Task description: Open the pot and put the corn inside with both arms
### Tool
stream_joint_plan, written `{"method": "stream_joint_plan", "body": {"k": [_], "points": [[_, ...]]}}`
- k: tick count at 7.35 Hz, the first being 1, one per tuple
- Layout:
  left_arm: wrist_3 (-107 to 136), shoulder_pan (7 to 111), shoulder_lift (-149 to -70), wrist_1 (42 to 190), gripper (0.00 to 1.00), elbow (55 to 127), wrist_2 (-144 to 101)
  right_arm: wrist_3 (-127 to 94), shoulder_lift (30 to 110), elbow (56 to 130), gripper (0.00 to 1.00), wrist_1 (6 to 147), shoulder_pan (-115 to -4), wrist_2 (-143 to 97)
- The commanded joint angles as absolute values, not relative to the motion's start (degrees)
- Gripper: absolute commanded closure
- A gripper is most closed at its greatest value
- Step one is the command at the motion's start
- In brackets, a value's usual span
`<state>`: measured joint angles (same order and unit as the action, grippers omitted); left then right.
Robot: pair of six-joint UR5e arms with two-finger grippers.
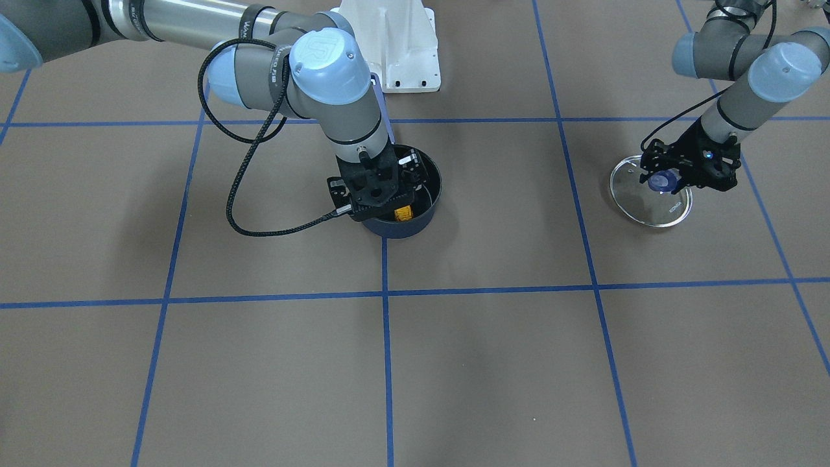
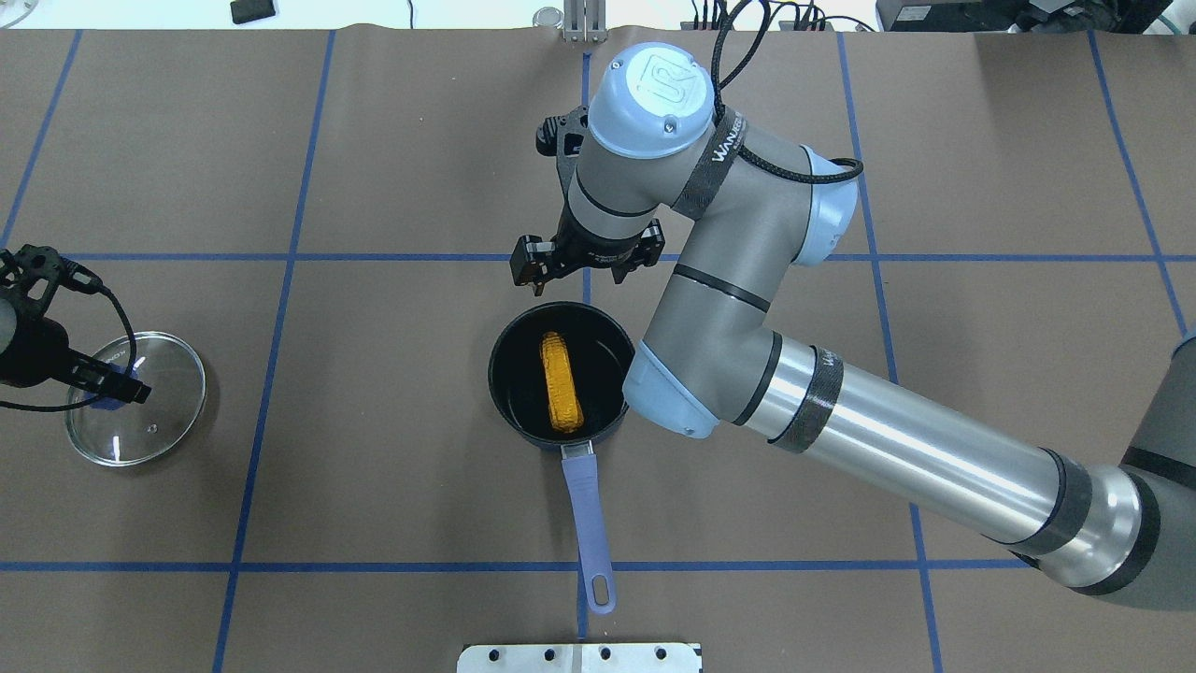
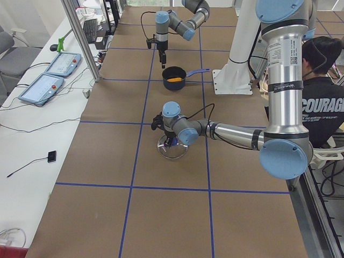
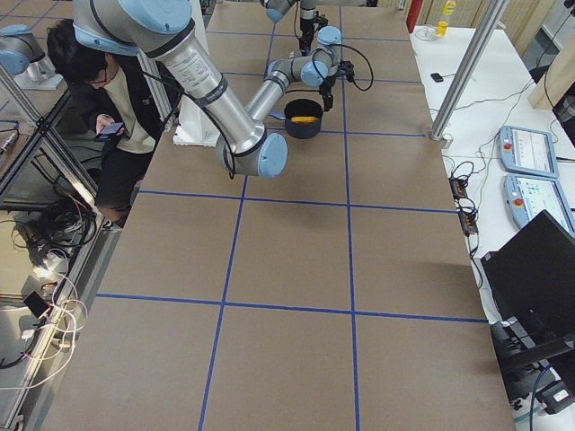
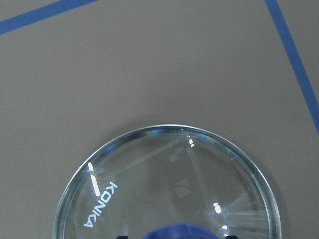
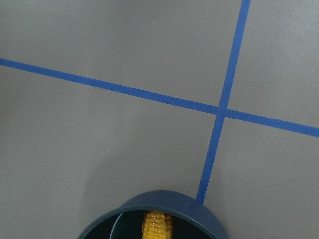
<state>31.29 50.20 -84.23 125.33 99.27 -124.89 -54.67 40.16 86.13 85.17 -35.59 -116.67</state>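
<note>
Pretty much done: lid point(image 2: 154, 374) is parked on the counter point(image 2: 374, 467), its knob point(image 1: 660, 181) straddled by the left pincer point(image 2: 112, 391), corn point(image 2: 562, 381) is laid in the open pot point(image 2: 514, 393), right pincer point(image 1: 382, 191) is held above it; the left one grips, the right one is empty

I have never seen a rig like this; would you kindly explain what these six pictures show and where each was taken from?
This robot has a left arm and a right arm at a brown table, each ending in a two-finger gripper. Two pictures look down from above, two from the table's ends, and one camera rides on each wrist. The pot stands open with the corn lying inside; the right gripper hovers above it, seemingly empty. The glass lid rests on the table with the left gripper at its blue knob; it is gripping the knob.
</note>
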Motion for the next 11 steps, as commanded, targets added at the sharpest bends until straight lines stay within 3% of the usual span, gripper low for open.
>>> {"method": "stream_joint_plan", "body": {"k": [1, 3, 6, 11], "points": [[31.29, 50.19, -84.73, 125.33, 0.34, 98.88, -124.81, -54.67, 40.17, 86.13, 0.00, 85.17, -35.60, -116.72], [31.38, 50.27, -84.73, 125.33, 0.02, 99.05, -124.81, -54.67, 40.17, 86.22, 0.00, 85.17, -35.77, -116.72], [31.20, 52.89, -84.64, 126.12, 0.02, 100.54, -126.20, -52.30, 42.60, 87.87, 0.00, 85.25, -41.54, -124.86], [0.79, 77.12, -83.50, 112.63, 0.01, 99.58, -140.18, -27.11, 64.30, 96.85, 0.00, 84.90, -61.92, -135.95]]}}
